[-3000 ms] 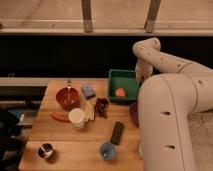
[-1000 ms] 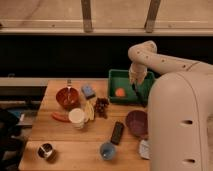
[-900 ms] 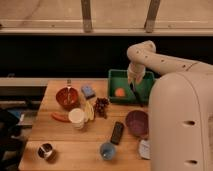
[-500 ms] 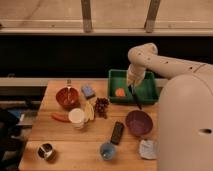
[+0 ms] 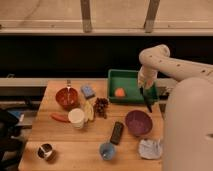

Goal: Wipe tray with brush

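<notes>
Gripper (image 5: 143, 87) hangs from the white arm over the right end of the green tray (image 5: 127, 81), closed on the upper end of the brush (image 5: 147, 100). This thin dark stick slants down and toward the camera from the gripper and crosses the tray's front right corner, with its lower tip just past the front wall. Whether the tip touches anything cannot be told. Inside the tray, to the left of the gripper, lies a small orange object (image 5: 120, 92), apart from the brush. Just in front of the gripper and below the brush tip stands a round purple bowl (image 5: 138, 122) on the wooden counter (image 5: 80, 140), and a crumpled white cloth (image 5: 150, 148) lies nearer the camera still. A flat black remote (image 5: 117, 132) and a blue cup (image 5: 106, 150) sit in front and to the left. Farther left are a bunch of dark grapes (image 5: 101, 105), a banana (image 5: 89, 111), a blue sponge (image 5: 88, 91), a white cup (image 5: 76, 118), a red bowl (image 5: 66, 97) and a red pepper (image 5: 60, 118), all well apart from the gripper. A small dark tin (image 5: 46, 151) stands at the far front left corner.
</notes>
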Available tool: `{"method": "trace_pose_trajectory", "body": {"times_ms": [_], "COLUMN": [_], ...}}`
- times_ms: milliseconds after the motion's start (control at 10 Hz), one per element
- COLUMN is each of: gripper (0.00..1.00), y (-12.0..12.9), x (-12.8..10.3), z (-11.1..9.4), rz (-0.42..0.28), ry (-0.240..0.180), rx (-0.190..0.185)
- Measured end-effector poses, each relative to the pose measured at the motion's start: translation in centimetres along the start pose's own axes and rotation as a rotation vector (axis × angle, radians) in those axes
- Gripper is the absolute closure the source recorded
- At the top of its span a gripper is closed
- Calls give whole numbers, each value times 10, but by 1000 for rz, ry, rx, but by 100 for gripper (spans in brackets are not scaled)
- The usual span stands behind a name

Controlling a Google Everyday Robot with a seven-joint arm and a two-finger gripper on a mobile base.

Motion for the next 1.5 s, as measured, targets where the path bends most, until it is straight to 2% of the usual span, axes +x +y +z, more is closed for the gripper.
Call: {"method": "trace_pose_trajectory", "body": {"times_ms": [200,300,500,700,900,1200,1500], "gripper": [100,100,100,100,100,100,100], "y": [3,9,36,55,68,56,23], "x": [-15,-21,-25,-15,7,19,7], "z": [6,10,13,11,3,-3,0], "rz": [8,8,-18,-63,-114,-116,-39], "ry": [-6,-8,-7,2,5,12,21], "rx": [2,-10,-47,-82,-93,-54,14]}}
